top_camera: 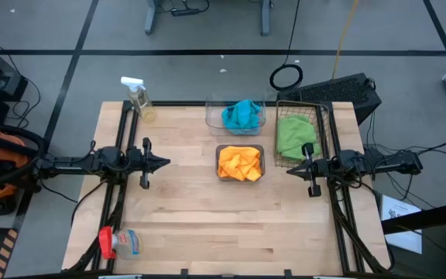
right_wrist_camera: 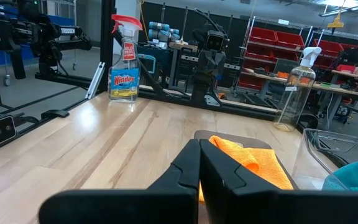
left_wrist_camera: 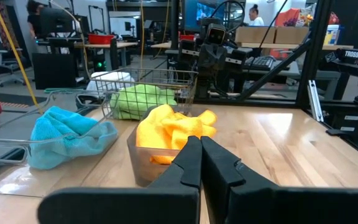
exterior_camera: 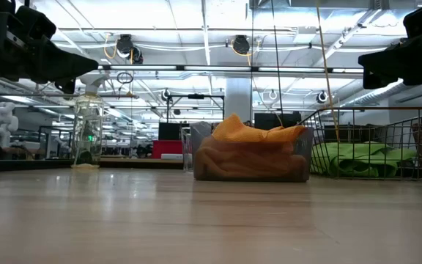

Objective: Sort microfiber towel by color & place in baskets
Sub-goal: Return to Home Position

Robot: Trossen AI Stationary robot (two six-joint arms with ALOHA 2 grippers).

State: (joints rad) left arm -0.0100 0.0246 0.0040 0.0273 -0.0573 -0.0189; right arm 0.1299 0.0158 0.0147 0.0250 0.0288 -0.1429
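Orange-yellow towels [top_camera: 239, 163] fill the smoky grey tub [top_camera: 239, 147] at the table's middle, piled above its rim [exterior_camera: 249, 132]. Turquoise towels [top_camera: 240, 115] lie in the clear tub [top_camera: 211, 118] behind it. Lime green towels [top_camera: 296, 135] lie in the wire-mesh basket [top_camera: 321, 118] at the right. My left gripper [top_camera: 166, 162] hangs shut above the table's left half, clear of everything; its fingers [left_wrist_camera: 199, 163] point toward the grey tub. My right gripper [top_camera: 289, 170] hangs shut by the basket's near corner, touching nothing [right_wrist_camera: 199, 165].
A clear spray bottle with a white trigger [top_camera: 139, 99] stands at the far left corner. A blue spray bottle with a red trigger [top_camera: 120, 242] stands at the near left corner. Bare wood [top_camera: 231, 225] spreads across the table's near half. A big black box sits on the floor behind the basket.
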